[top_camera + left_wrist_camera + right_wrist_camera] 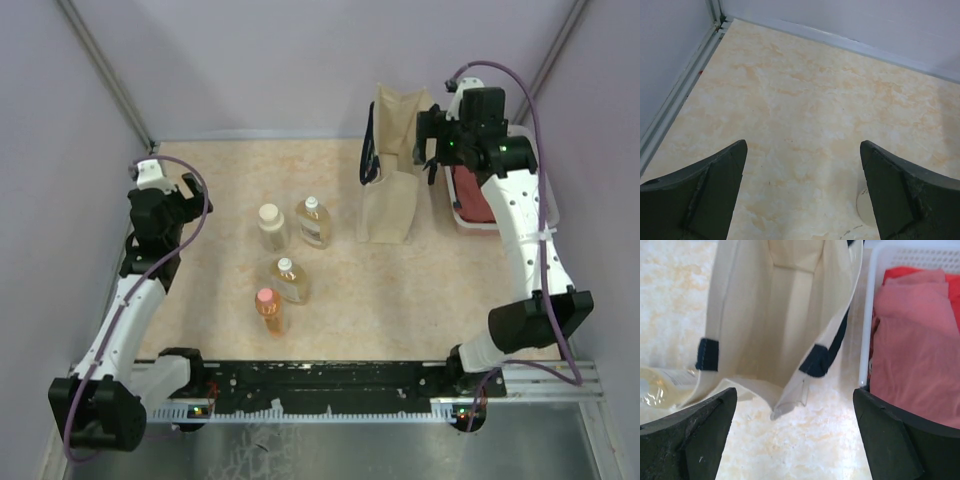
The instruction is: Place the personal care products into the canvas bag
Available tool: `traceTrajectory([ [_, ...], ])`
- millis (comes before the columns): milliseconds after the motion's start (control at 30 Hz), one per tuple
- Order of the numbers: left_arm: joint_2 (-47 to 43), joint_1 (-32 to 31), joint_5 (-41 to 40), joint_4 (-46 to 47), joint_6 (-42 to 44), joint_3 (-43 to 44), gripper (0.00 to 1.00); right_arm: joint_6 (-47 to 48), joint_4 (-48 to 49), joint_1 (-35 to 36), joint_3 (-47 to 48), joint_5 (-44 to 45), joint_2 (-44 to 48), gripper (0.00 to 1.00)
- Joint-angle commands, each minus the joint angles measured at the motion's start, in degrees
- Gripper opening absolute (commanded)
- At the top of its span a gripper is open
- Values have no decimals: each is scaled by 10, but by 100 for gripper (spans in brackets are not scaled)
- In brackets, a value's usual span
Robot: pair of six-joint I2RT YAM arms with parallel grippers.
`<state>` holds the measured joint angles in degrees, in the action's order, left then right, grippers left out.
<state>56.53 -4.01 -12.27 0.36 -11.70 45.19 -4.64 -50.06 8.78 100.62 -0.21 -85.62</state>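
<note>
The beige canvas bag (392, 190) with dark handles stands at the back right of the table; its open mouth fills the right wrist view (785, 305). The cream bottle (271, 226), two amber bottles with white caps (313, 222) (291, 280) and the orange bottle with pink cap (270, 310) stand in the middle. My right gripper (430, 150) is open and empty, above the bag's right edge (792, 405). My left gripper (188, 190) is open and empty at the back left (802, 160), away from the bottles. An amber bottle shows at the right wrist view's left edge (655, 387).
A white plastic basket (470, 222) with red cloth (912, 350) stands right of the bag, against the right wall. Walls close in the table at the back and both sides. A pale round cap (865, 207) shows beside my left gripper's right finger.
</note>
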Motion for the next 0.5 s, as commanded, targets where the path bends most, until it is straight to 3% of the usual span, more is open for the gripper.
traceTrajectory([
  [0, 19, 0, -58, 27, -8, 15, 100, 0, 42, 5, 72, -15, -42, 99],
  [233, 33, 1, -21, 41, 80, 24, 100, -7, 24, 7, 214, -31, -195, 99],
  [467, 0, 1, -2, 52, 98, 8, 100, -11, -19, 17, 352, -22, -342, 99],
])
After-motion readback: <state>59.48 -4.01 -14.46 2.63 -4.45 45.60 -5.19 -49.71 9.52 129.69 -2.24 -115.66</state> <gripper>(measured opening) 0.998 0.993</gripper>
